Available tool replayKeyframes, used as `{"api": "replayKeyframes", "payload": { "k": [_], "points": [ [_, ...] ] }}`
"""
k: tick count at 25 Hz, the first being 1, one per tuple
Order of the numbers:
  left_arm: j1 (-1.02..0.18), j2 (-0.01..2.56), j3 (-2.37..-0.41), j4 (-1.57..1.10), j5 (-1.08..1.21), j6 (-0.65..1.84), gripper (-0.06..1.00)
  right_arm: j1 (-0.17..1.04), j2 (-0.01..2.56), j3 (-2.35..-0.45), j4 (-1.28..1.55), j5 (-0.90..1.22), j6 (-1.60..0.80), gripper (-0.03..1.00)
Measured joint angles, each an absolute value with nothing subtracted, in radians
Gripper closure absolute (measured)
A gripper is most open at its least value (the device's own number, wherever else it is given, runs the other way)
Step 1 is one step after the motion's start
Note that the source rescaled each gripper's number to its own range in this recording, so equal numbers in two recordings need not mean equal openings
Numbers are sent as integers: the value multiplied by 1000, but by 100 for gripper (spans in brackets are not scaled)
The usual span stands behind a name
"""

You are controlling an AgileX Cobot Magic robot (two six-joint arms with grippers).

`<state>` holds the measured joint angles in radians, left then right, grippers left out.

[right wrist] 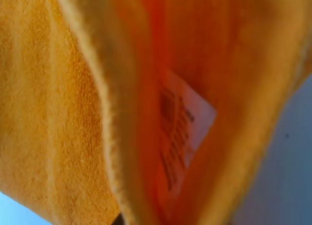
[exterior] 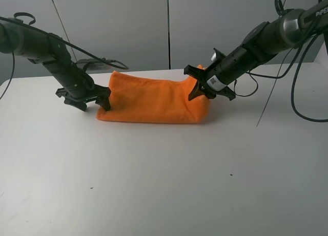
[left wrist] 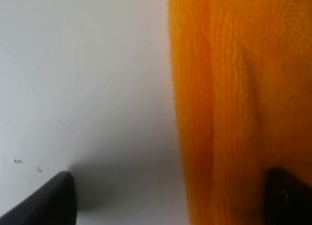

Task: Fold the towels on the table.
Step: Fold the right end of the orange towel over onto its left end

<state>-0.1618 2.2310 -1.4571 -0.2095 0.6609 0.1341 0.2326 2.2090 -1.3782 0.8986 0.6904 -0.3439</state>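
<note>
The orange towel (exterior: 154,100) lies folded into a long band on the white table (exterior: 154,185), at the middle back. My left gripper (exterior: 91,105) is open at the towel's left end. In the left wrist view one fingertip (left wrist: 48,200) is over bare table and the other (left wrist: 287,195) is over the towel (left wrist: 239,98). My right gripper (exterior: 201,90) is at the towel's raised right end and looks shut on it. The right wrist view is filled by the towel's parted layers (right wrist: 58,112), with the white label (right wrist: 187,130) inside; its fingers are hidden.
Dark cables (exterior: 97,64) run behind the towel at the back left, and more hang at the right (exterior: 302,92). A grey wall stands behind the table's far edge (exterior: 154,69). A few dark specks (exterior: 230,174) dot the tabletop.
</note>
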Motion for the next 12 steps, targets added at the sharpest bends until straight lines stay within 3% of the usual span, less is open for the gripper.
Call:
{"api": "replayKeyframes", "payload": {
  "k": [12],
  "points": [
    [-162,2231,-1457,-210,661,136,-5,233,2209,-1508,968,856,-241,91]
  ]
}}
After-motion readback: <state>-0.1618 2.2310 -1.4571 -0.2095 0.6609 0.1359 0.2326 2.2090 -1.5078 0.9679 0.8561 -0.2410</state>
